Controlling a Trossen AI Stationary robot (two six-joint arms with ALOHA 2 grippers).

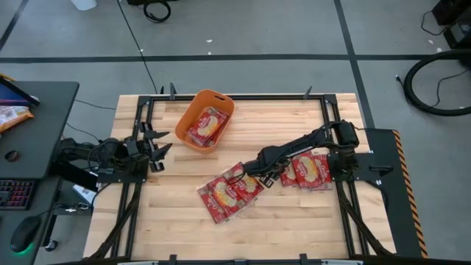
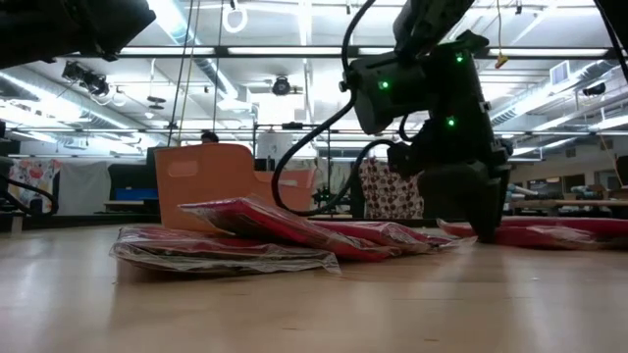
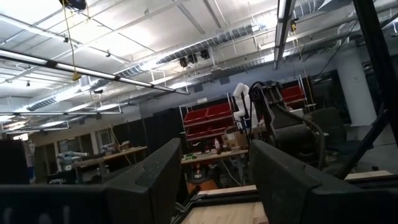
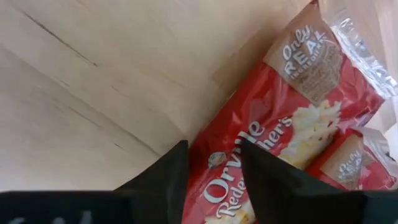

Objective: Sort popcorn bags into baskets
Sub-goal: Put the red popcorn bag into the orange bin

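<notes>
Left tool (image 1: 160, 146) is idling open at the worktop's (image 1: 294, 221) left edge. Orange basket (image 1: 185, 126) is holding packets. Right tool (image 1: 252, 169) is straddling a popcorn bag's (image 1: 229, 193) edge, fingers apart; probably best to seat deeper before closing, lest glossy film slip.

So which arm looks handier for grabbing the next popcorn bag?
The right. Its gripper is already down at the loose popcorn bags, fingers open, while the left gripper waits open at the table's left edge.

R hand (image 1: 246, 170) low, fingers apart.
</notes>
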